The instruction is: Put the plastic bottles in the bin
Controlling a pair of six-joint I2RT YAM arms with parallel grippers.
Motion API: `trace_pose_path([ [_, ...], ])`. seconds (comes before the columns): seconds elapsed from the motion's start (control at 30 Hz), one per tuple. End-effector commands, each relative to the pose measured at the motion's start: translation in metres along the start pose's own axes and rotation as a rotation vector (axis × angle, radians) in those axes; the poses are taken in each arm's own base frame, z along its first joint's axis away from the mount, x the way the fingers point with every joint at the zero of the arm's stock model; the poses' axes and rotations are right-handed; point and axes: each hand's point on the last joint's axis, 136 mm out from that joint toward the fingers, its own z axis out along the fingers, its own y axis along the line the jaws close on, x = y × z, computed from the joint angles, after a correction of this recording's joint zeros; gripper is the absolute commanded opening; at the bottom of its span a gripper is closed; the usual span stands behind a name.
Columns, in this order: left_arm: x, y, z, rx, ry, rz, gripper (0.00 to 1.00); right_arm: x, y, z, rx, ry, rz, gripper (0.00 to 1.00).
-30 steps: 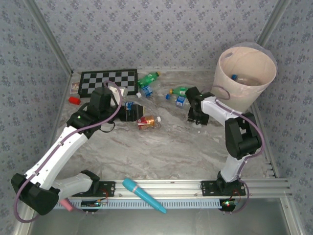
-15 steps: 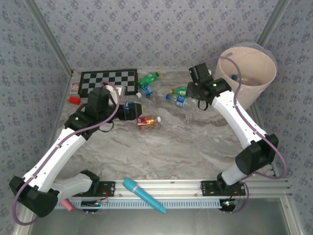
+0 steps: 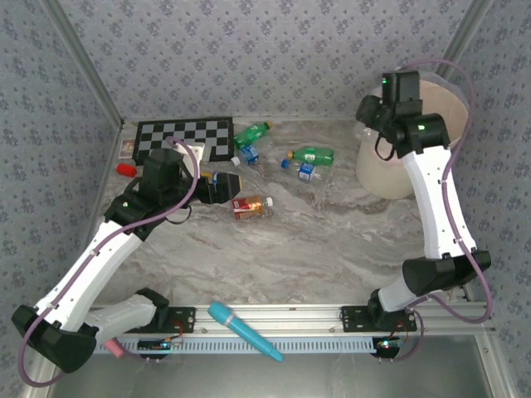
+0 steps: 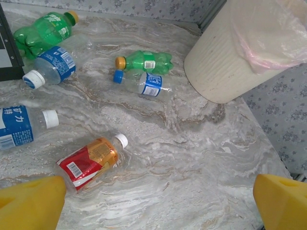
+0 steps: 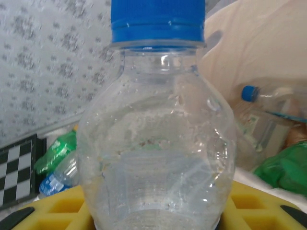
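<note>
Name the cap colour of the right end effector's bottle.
Blue cap on the bottle; best in the right wrist view.

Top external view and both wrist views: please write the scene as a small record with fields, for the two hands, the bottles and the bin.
right hand: shut on a clear bottle with blue cap, raised at the bin's left rim
left hand: open, holds nothing, above the table
bin: upright, far right, some bottles inside
bottles on table: six in the left wrist view, all lying down
nearest left hand: red-label bottle
other things: checkerboard, teal microphone
</note>
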Motion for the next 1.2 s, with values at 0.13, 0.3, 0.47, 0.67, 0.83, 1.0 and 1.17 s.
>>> trace_pose_path([
  [0.13, -0.032, -0.026, -0.016, 0.083, -0.089, 0.041, 1.00, -0.042, -0.048, -0.021, -0.006, -0.084, 0.191, 0.47],
  [0.3, -0.034, -0.028, -0.013, 0.091, -0.081, 0.044, 1.00, -0.060, -0.081, -0.013, -0.029, -0.149, 0.380, 0.47],
  [0.47, -0.037, -0.028, -0.013, 0.090, -0.090, 0.047, 1.00, -0.068, -0.104, 0.005, -0.024, -0.139, 0.461, 0.47],
  [0.67, -0.039, -0.026, -0.014, 0.069, -0.099, 0.053, 1.00, -0.066, -0.118, 0.041, 0.006, -0.049, 0.484, 0.47],
  [0.83, -0.042, -0.022, -0.016, 0.046, -0.110, 0.052, 1.00, -0.067, -0.121, 0.067, 0.020, -0.004, 0.476, 0.47],
  [1.0, -0.042, -0.020, -0.017, 0.030, -0.113, 0.047, 1.00, -0.061, -0.123, 0.090, 0.037, 0.059, 0.478, 0.51],
  [1.17, -0.041, -0.016, -0.015, 0.015, -0.108, 0.031, 1.00, -0.060, -0.112, 0.092, 0.030, 0.080, 0.442, 1.00],
])
